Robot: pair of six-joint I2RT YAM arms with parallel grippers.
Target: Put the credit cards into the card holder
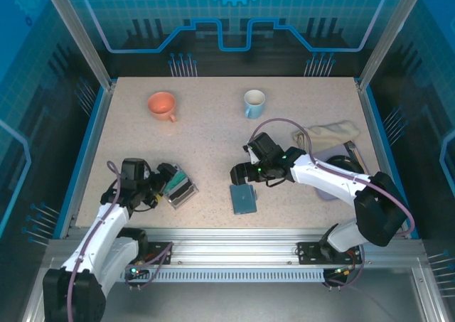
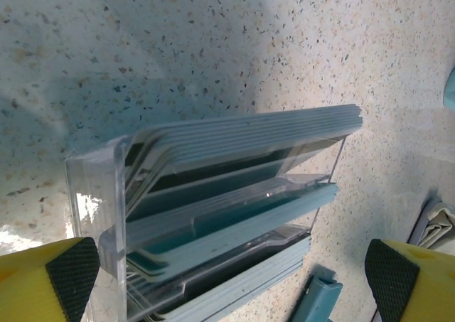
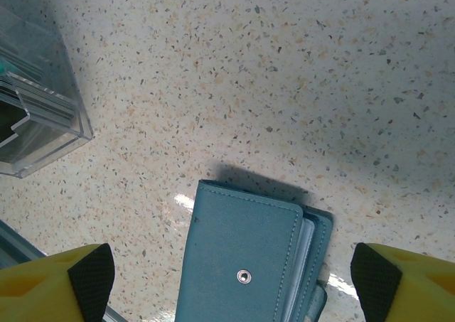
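I am looking down on the speckled beige bench (image 1: pixel 213 123), and what matters is which arm is sitting over which thing. The left tool (image 1: pixel 168 183) is hanging with its jaws wide apart at the clear plastic slotted rack (image 1: pixel 186 194), which is lying just at its 3 o'clock. The thin teal, dark and white plastic credit cards (image 1: pixel 176 182) are standing on edge inside that rack. The right tool (image 1: pixel 240 174), its jaws also apart and gripping nothing, is hovering with the small flat teal-blue folding card holder (image 1: pixel 244 199) just at its 6 o'clock, toward the near edge. So the left arm is the nearer one for the cards and the right for the holder, and the holder is lying at the rack's 3 o'clock, a short way off. The holder's long axis is running roughly 12 to 6. The left wrist view is giving me the card edges (image 2: pixel 249 133) fanned between the pads (image 2: pixel 71 272); whether the near pad is touching the rack corner I cannot tell. The right wrist view is showing the holder (image 3: pixel 242 265) closed, snap stud up, its open edge facing 3 o'clock.
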